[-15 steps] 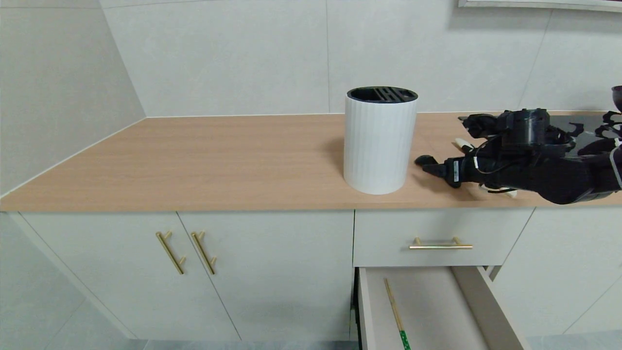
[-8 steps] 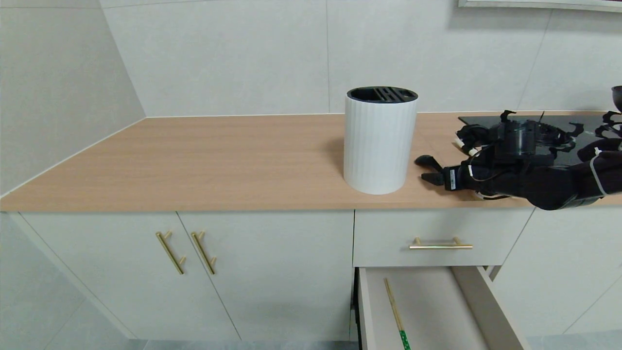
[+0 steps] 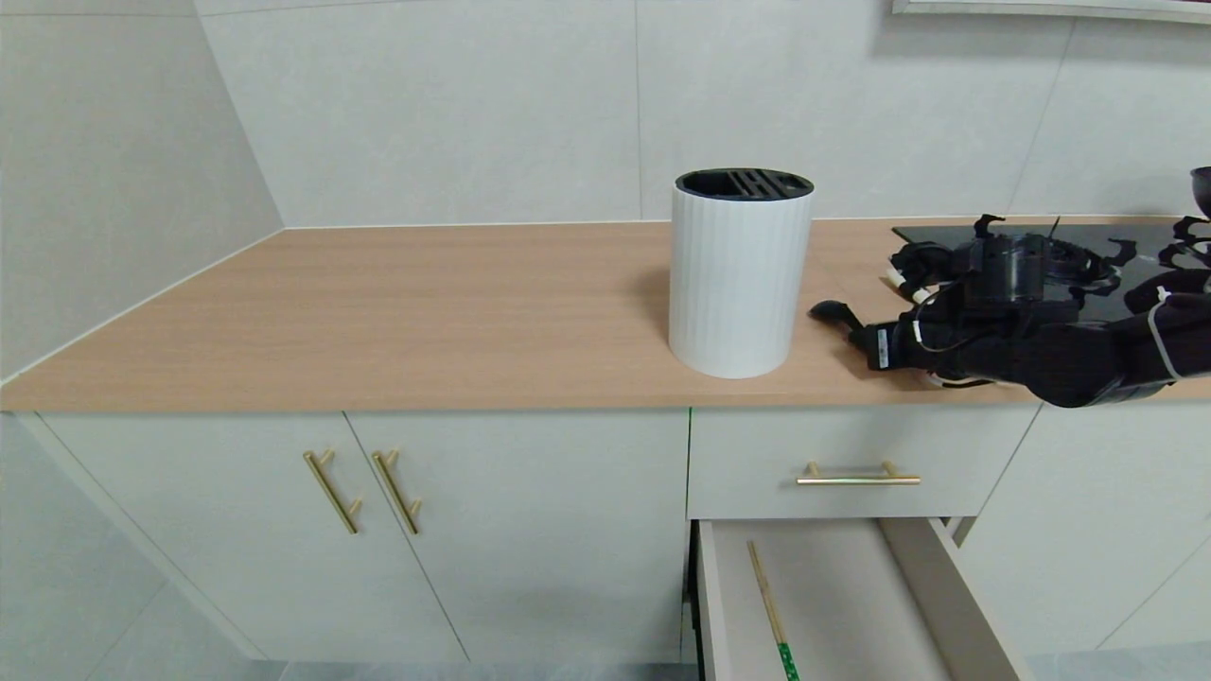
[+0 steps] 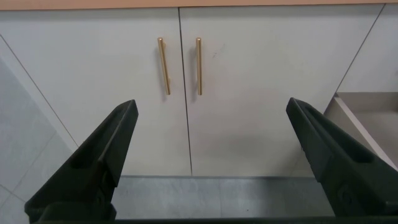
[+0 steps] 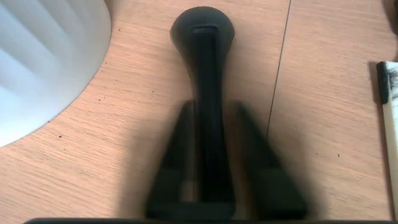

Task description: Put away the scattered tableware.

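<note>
The right gripper [image 3: 856, 333] lies low over the wooden counter [image 3: 426, 312], just to the right of the white holder [image 3: 740, 274], its two fingers drawn together against either side of the handle of a black spoon [image 3: 831, 310]. In the right wrist view the fingers press the dark stem from both flanks, and the spoon [image 5: 202, 37] lies flat on the counter with its rounded end pointing away from the gripper [image 5: 211, 124], near the holder's curved base [image 5: 43, 56] but not touching it. On the side of the spoon away from the holder lies a white-handled utensil [image 5: 388, 143], apart from the spoon and partly hidden by the arm in the head view. Farther from the holder on that same side, a black cooktop [image 3: 1088, 241] is set into the counter. Below the holder and slightly to its right, a drawer [image 3: 946, 605] stands pulled open with one green-tipped chopstick [image 3: 768, 601] lying lengthwise inside. The left gripper [image 4: 210, 112] is down below counter level with its fingers spread wide and nothing between them, facing the pair of cabinet doors [image 4: 186, 93] with gold handles that sit below and to the left of the holder.
</note>
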{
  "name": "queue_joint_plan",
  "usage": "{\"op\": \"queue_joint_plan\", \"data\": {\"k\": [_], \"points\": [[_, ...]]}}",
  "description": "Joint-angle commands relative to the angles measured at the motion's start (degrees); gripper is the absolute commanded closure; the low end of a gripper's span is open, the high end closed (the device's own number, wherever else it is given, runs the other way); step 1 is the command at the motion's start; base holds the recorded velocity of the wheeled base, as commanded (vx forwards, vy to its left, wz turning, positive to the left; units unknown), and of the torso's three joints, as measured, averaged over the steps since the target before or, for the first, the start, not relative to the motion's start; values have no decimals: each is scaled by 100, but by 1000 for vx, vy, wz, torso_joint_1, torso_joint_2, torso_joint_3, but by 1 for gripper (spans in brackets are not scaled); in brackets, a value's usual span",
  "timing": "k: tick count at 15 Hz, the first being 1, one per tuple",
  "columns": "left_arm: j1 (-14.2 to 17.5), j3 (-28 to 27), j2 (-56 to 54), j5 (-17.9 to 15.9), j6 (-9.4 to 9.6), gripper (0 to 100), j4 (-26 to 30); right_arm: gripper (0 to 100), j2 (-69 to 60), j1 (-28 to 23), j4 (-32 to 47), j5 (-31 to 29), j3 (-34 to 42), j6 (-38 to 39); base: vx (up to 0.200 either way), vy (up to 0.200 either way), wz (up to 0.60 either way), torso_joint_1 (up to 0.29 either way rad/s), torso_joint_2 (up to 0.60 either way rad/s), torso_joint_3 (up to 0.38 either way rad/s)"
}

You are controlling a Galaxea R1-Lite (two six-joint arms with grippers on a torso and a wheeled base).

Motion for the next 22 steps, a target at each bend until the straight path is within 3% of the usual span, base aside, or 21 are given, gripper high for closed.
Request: {"op": "queue_joint_plan", "data": {"k": [1, 5, 7, 10, 12, 18, 22], "points": [[0, 0, 2, 4, 9, 0, -1, 100, -57, 13, 8, 3, -9, 16, 0, 0, 0, 0, 0, 0], [0, 0, 2, 4, 0, 0, -1, 100, -567, 162, 447, 65, -9, 499, 0, 0, 0, 0, 0, 0], [0, 0, 2, 4, 0, 0, -1, 100, -1042, 285, 1097, 65, 8, 736, 0, 0, 0, 0, 0, 0], [0, 0, 2, 4, 9, 0, -1, 100, -1947, 426, 2688, 56, 70, 1079, 0, 0, 0, 0, 0, 0], [0, 0, 2, 4, 0, 0, -1, 100, -2606, 637, 3216, 29, 474, 1378, 0, 0, 0, 0, 0, 0], [0, 0, 2, 4, 0, 0, -1, 100, -3907, 874, 3216, -50, 2285, 1035, 0, 0, 0, 0, 0, 0], [0, 0, 2, 4, 0, 0, -1, 100, -3995, 865, 3180, -278, 2768, 895, 0, 0, 0, 0, 0, 0]]}}
